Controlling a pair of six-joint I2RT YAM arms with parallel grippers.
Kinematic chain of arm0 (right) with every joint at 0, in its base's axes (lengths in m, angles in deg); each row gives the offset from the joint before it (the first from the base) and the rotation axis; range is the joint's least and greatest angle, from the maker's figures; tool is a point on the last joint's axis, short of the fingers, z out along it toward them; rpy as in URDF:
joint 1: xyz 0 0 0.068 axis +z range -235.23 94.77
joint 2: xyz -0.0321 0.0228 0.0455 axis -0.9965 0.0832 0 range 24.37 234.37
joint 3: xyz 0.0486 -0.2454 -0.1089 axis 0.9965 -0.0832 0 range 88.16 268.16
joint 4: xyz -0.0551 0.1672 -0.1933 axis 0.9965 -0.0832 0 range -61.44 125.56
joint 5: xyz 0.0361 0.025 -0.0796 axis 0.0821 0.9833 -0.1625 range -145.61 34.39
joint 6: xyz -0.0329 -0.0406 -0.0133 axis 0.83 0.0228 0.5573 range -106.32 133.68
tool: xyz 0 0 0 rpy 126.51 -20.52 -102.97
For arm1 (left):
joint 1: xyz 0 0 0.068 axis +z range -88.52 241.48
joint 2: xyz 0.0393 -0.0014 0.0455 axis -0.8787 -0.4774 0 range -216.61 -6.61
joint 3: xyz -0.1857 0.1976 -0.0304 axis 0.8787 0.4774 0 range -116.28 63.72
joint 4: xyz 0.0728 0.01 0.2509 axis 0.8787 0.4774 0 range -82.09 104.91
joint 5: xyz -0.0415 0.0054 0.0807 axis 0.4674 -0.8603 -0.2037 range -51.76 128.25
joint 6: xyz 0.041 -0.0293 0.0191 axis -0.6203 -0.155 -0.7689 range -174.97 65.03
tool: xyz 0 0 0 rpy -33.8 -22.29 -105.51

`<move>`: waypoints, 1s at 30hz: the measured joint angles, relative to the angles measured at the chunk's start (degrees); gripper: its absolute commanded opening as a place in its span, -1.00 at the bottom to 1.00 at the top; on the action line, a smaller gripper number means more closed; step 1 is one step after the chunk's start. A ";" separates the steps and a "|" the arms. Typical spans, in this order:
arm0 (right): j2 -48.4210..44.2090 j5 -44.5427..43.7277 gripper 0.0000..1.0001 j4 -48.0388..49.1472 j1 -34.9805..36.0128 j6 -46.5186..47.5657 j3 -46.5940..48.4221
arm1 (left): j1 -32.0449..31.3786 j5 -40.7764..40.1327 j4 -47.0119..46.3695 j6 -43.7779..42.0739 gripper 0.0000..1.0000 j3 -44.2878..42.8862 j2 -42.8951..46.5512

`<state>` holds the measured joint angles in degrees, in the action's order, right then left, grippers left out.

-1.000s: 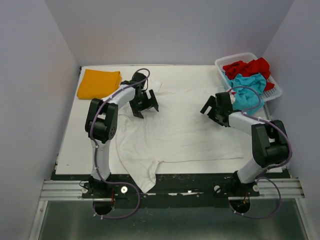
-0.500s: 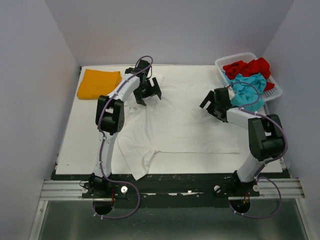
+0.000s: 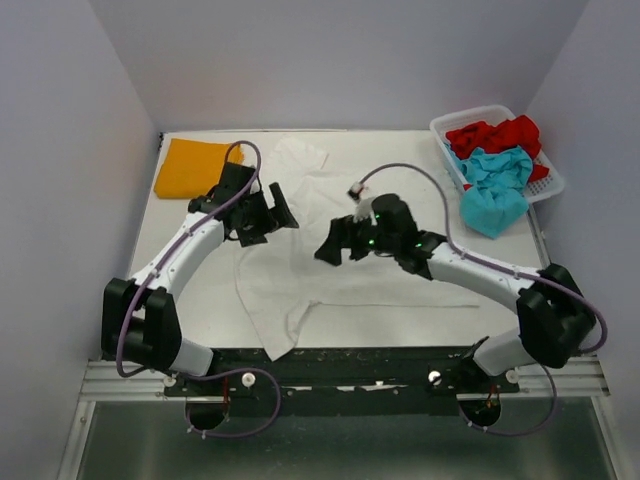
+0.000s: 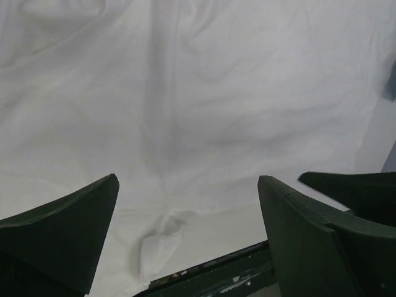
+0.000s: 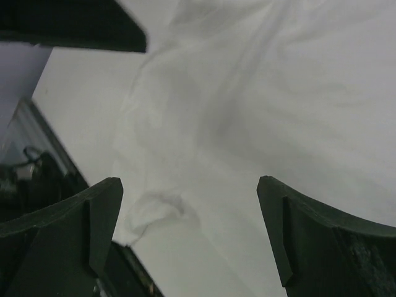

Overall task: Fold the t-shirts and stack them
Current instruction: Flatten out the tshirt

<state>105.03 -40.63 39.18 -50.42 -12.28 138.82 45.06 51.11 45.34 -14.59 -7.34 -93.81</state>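
At the bottom of the overhead frame both arms rise from the near edge of the bench (image 3: 150, 235). The left arm bends its elbow out at lower left and reaches up and right. The right arm bends at lower right and stretches far left, low across the middle.

A corner of the white t-shirt (image 3: 330, 280) droops over the bench's near edge at lower centre, and the rest lies spread and lightly creased across the middle.

The left tool (image 3: 272, 218) and right tool (image 3: 335, 245) both hang over that shirt, near each other, left of centre. In each wrist view the left tool (image 4: 187, 179) and the right tool (image 5: 189, 180) have their fingers spread wide with nothing between them, only white cloth (image 4: 204, 93) below.

At upper left lies the folded orange-yellow t-shirt (image 3: 195, 165). At upper right a white lattice basket (image 3: 468, 112) holds a crumpled red t-shirt (image 3: 495, 135), and a teal t-shirt (image 3: 495, 185) spills over its near side.
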 measured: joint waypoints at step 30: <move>-1.62 8.15 1.00 -11.41 33.81 21.88 -8.68 | 5.11 12.00 -16.37 6.12 0.97 20.72 -5.53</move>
<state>103.42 -32.48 27.77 -16.61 9.60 130.14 50.17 63.11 28.97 -8.47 13.38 -99.34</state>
